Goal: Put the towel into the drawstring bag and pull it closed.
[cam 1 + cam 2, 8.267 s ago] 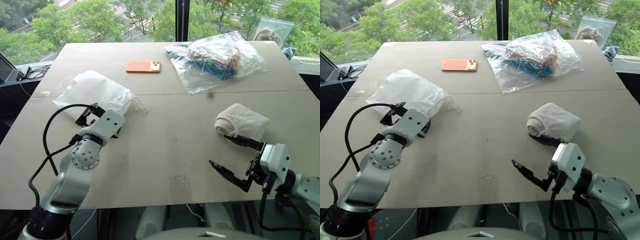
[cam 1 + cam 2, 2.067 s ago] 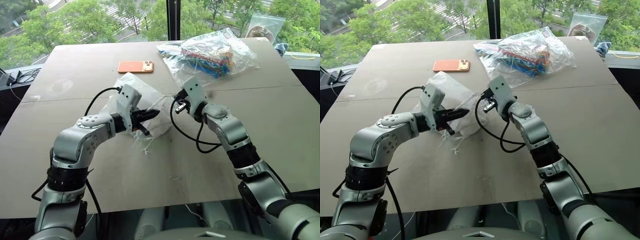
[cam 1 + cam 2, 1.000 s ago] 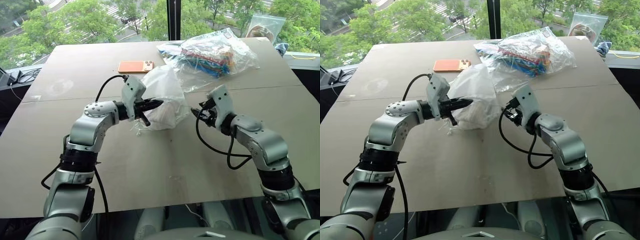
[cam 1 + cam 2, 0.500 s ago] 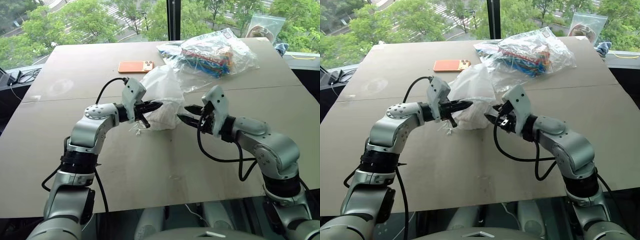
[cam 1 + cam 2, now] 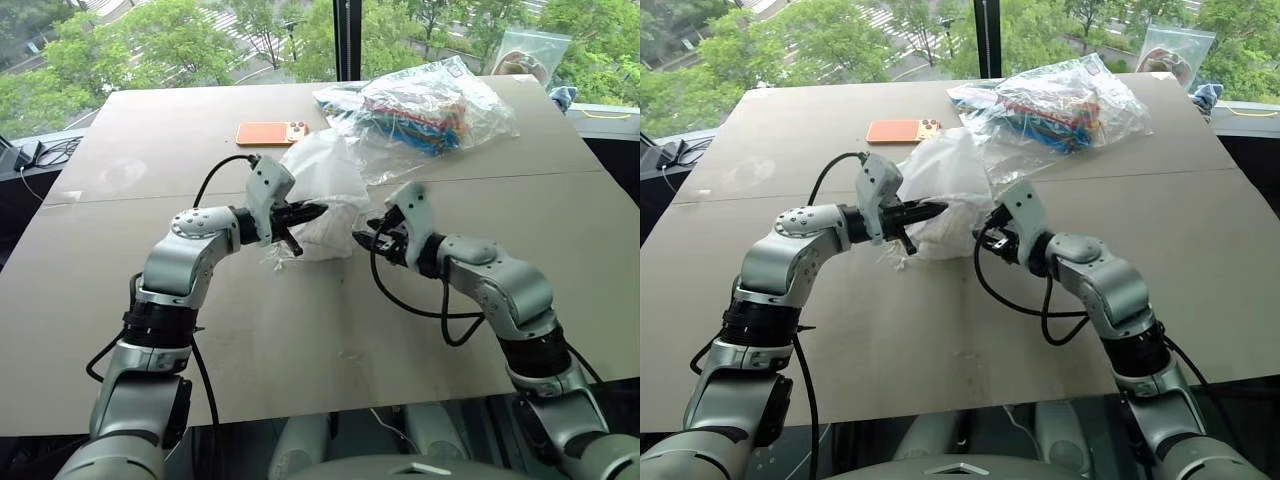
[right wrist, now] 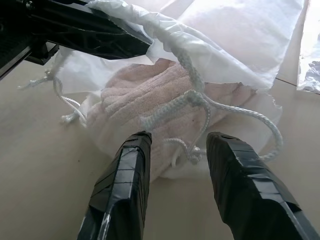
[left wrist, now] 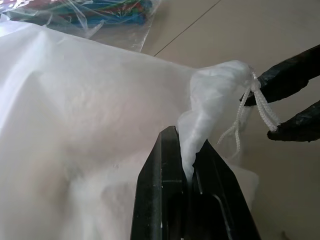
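The white drawstring bag (image 5: pixel 330 175) lies bunched at the table's middle. My left gripper (image 5: pixel 312 212) is shut on a fold of fabric at the bag's mouth (image 7: pixel 200 125). The beige towel (image 6: pixel 145 100) sits inside the bag and shows through the open mouth. My right gripper (image 6: pixel 176 142) is open and close in front of the mouth, on the side opposite the left gripper. The knotted white cords (image 6: pixel 192 97) hang just ahead of its fingertips, and a loop of cord lies between them. The fingers grip nothing.
An orange phone (image 5: pixel 271 133) lies behind the bag. A clear plastic bag of colourful items (image 5: pixel 425 105) sits at the back right, close to the drawstring bag. Another clear bag (image 5: pixel 530 55) leans at the far right corner. Bare table (image 5: pixel 300 340) lies in front.
My right gripper has moved left and slightly down, closer to the bag's mouth and cords. The left gripper and the bag have moved right, toward the table's middle.
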Controlling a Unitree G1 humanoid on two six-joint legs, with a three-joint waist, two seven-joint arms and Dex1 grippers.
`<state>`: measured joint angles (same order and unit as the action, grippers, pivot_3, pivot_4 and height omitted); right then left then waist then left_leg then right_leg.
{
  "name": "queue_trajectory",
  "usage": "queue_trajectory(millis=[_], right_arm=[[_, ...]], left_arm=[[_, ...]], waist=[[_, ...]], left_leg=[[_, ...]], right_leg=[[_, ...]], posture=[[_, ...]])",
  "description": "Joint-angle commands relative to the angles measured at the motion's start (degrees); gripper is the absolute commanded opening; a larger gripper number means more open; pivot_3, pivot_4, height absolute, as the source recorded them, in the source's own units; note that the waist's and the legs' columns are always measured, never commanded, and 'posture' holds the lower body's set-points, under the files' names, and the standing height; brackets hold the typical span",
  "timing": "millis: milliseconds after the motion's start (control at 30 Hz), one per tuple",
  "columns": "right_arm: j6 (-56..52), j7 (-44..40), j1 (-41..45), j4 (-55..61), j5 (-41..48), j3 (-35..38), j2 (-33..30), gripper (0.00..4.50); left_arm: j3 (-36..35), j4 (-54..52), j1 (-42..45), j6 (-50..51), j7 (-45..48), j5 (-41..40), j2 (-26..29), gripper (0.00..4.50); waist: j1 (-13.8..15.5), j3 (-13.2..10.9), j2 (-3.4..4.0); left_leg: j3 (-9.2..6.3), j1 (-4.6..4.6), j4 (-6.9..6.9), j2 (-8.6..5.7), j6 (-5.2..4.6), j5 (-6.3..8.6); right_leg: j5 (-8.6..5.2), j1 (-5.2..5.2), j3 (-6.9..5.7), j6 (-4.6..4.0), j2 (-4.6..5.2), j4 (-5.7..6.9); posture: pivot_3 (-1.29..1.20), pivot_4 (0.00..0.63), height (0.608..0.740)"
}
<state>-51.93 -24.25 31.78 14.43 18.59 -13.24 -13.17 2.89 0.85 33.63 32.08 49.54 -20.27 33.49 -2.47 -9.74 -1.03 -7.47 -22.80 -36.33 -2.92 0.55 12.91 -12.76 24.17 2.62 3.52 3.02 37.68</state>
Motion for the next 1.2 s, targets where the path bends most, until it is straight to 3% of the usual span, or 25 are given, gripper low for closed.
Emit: queue_trajectory(millis=[33,267,333,433,467,633,767,933,1200], right_arm=[[3.2,-0.45,1.82,-1.26,-1.03,-0.63,0.94,1.94],[4.75,-0.73,1.87,-1.98,-1.19,0.21,2.33,1.94],[7.14,-2.65,1.36,-3.09,-1.38,-0.87,2.24,1.4],[10.0,-5.62,0.21,-3.62,-0.35,-1.26,2.65,0.11],[10.14,-6.65,-0.61,-2.84,0.93,-0.55,2.8,0.02],[7.53,-10.18,-5.11,4.86,9.99,7.87,0.59,0.02],[3.84,-12.07,-7.96,7.79,16.62,16.38,-5.19,0.02],[4.47,-9.14,-7.41,6.01,10.99,16.18,-13.0,0.02],[9.28,-5.03,-5.6,4.88,0.24,11.33,-18.8,0.02]], left_arm=[[-1.11,-2.49,0.08,-0.12,-0.33,-0.25,0.3,0.0],[-1.68,-2.78,-0.4,0.17,-0.64,-0.45,0.81,0.0],[-1.58,-2.88,-0.59,0.13,-0.73,-0.41,0.76,0.0],[-1.57,-2.84,-0.5,0.2,-0.9,-0.45,0.62,0.0],[-1.59,-2.65,-0.36,0.17,-0.93,-0.44,0.57,0.0],[-1.72,-1.54,0.22,-0.42,-1.12,-0.11,0.44,0.0],[-1.44,-0.29,0.57,-2.38,-1.21,1.09,0.45,0.0],[-1.22,-0.04,0.03,-4.35,-1.39,1.9,0.12,0.0],[-1.18,-0.45,-1.61,-8.62,-1.04,3.49,-0.01,0.0]], waist=[[0.01,0.0,0.0],[-0.01,0.0,0.0],[0.0,0.0,0.0],[-0.01,0.0,0.0],[-0.02,0.0,0.0],[0.14,0.0,0.0],[0.22,0.0,0.0],[0.02,-0.01,0.01],[0.11,-0.01,0.0]], left_leg=[[0.01,0.0,0.0,0.0,0.0,0.0],[0.0,0.0,0.0,0.0,0.0,0.0],[0.01,0.0,0.0,0.0,0.0,0.0],[0.0,0.0,0.0,-0.01,0.0,0.0],[-0.01,0.0,0.0,-0.01,0.0,0.0],[-0.02,-0.02,-0.01,-0.01,0.0,0.0],[-0.04,0.0,-0.02,0.0,-0.01,0.0],[0.04,0.03,-0.03,-0.01,-0.01,0.01],[0.07,0.02,-0.05,0.0,-0.01,0.01]], right_leg=[[0.0,0.0,0.01,0.0,0.01,0.0],[0.0,0.0,0.01,0.0,0.0,0.0],[0.0,0.0,0.01,0.0,0.01,0.0],[0.0,0.0,0.0,0.0,0.0,0.0],[0.0,0.0,0.0,0.0,0.0,0.0],[0.0,-0.01,0.01,0.0,0.03,-0.01],[0.0,-0.03,-0.03,0.0,0.01,0.0],[0.0,-0.05,0.01,0.01,0.02,0.0],[0.0,-0.06,0.03,0.01,0.04,-0.01]], posture=[[0.0,0.15,0.74],[0.0,0.15,0.74],[0.0,0.15,0.74],[0.0,0.15,0.74],[0.0,0.15,0.74],[0.0,0.15,0.74],[0.0,0.15,0.74],[0.0,0.15,0.74],[0.0,0.15,0.74]])
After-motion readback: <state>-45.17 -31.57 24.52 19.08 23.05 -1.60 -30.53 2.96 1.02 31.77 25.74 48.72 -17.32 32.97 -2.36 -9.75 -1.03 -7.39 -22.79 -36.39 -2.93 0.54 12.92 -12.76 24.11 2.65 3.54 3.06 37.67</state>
